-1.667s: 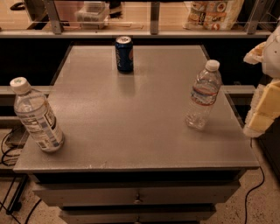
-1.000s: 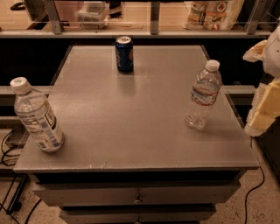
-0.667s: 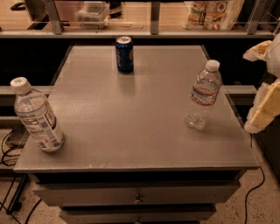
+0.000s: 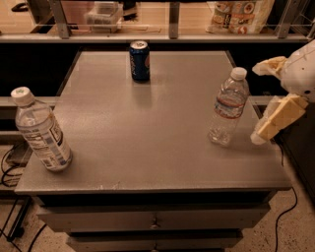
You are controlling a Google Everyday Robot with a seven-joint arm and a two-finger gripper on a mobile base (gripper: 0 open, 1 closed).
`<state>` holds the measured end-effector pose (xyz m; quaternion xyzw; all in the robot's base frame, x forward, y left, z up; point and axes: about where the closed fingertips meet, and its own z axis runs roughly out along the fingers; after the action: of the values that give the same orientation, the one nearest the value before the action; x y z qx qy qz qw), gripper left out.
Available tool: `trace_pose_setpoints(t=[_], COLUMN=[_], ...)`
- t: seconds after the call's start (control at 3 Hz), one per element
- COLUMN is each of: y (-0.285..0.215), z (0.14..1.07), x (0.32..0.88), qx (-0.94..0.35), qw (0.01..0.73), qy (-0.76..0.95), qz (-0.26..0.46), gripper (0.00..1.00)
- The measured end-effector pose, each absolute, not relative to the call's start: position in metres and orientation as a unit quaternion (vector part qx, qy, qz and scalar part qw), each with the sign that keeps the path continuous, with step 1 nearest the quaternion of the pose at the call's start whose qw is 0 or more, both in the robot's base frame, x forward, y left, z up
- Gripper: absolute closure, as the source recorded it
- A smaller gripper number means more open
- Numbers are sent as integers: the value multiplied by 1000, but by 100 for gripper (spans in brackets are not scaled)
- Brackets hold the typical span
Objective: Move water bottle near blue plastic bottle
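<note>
The water bottle (image 4: pixel 227 108), slim and clear with a white cap and a narrow striped label, stands upright near the table's right edge. The blue plastic bottle (image 4: pixel 42 130), wider with a tall white label, stands at the table's front left corner, leaning slightly. My gripper (image 4: pixel 257 104) is just to the right of the water bottle, at the table's right edge. It is open and empty, with one pale finger (image 4: pixel 269 66) above and the other (image 4: pixel 278 118) below. It does not touch the bottle.
A dark blue soda can (image 4: pixel 140 60) stands at the back middle of the grey table (image 4: pixel 147 128). A shelf with bags and boxes (image 4: pixel 241 12) runs behind the table. Drawers sit below the front edge. Cables lie on the floor to the left.
My gripper has shifted a little to the left, closer to the water bottle. The bottles and the can have not moved.
</note>
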<state>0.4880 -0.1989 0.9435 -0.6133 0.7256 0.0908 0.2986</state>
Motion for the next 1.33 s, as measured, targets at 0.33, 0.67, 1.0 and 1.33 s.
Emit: trace_pose_setpoints(t=[0.33, 0.67, 1.0, 1.33], y=[-178, -146, -119, -72], z=[934, 938, 949, 989], x=[497, 501, 501, 492], qx=[-617, -631, -645, -686], qw=[318, 330, 338, 361], qy=[707, 681, 659, 598], qz=[136, 172, 190, 202], gripper=[18, 49, 72, 95])
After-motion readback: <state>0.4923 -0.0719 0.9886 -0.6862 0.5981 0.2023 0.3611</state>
